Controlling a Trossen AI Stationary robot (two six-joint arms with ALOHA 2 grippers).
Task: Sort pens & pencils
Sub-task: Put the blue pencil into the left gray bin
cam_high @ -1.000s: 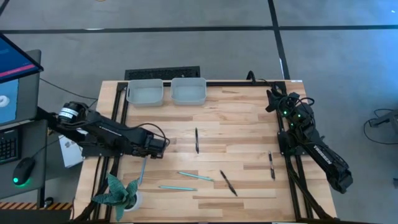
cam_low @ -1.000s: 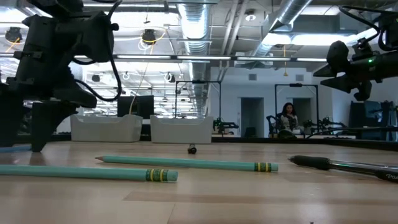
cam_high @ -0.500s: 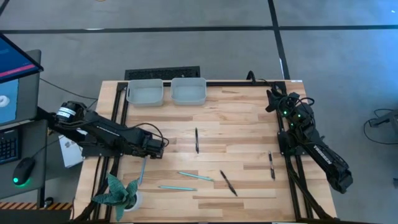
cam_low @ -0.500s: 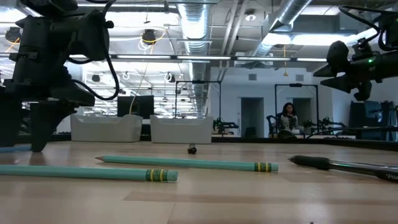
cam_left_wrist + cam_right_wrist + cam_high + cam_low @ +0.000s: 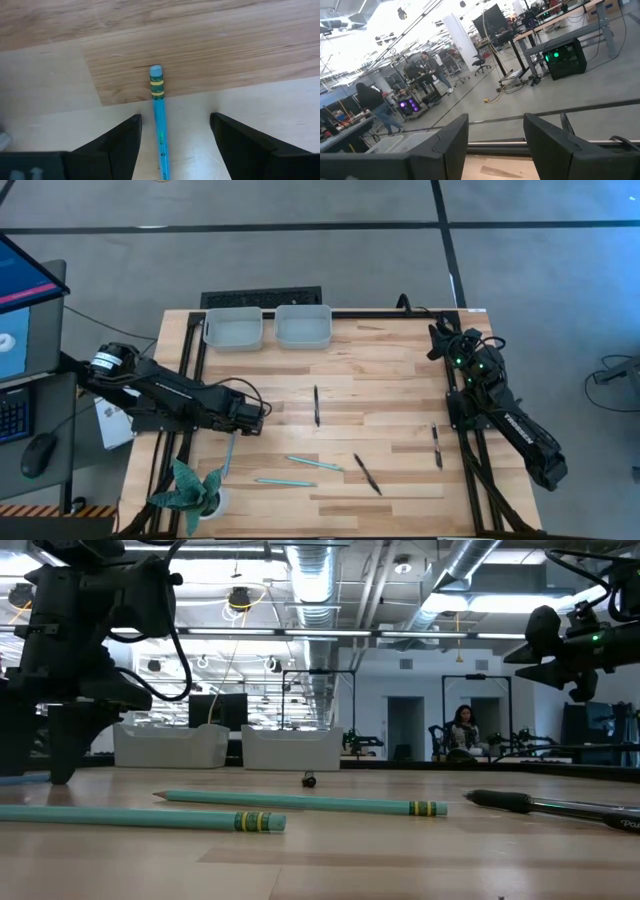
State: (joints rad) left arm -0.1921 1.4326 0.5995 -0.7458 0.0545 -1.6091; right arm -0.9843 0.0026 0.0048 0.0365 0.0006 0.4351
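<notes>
From above, the left tool hangs over the left part of the tabletop, fingers spread, straddling a teal pencil whose long axis runs nearly front to back. Two more teal pencils lie nearer the front edge: one slanting slightly, the other almost level across. A black pen at mid-table points front to back, a second lies diagonally, and a third lies front to back near the right rail. Two grey bins stand at the far edge, and a potted plant at the front left corner. The right tool is parked high at the right rear, fingers apart and empty.

At table height, two teal pencils lie crosswise, one nearer, with a black pen at the right.

The left wrist camera shows the teal pencil between the open fingers, untouched, its eraser end pointing away from the tool.

The right wrist camera looks past parted fingers into the room.
</notes>
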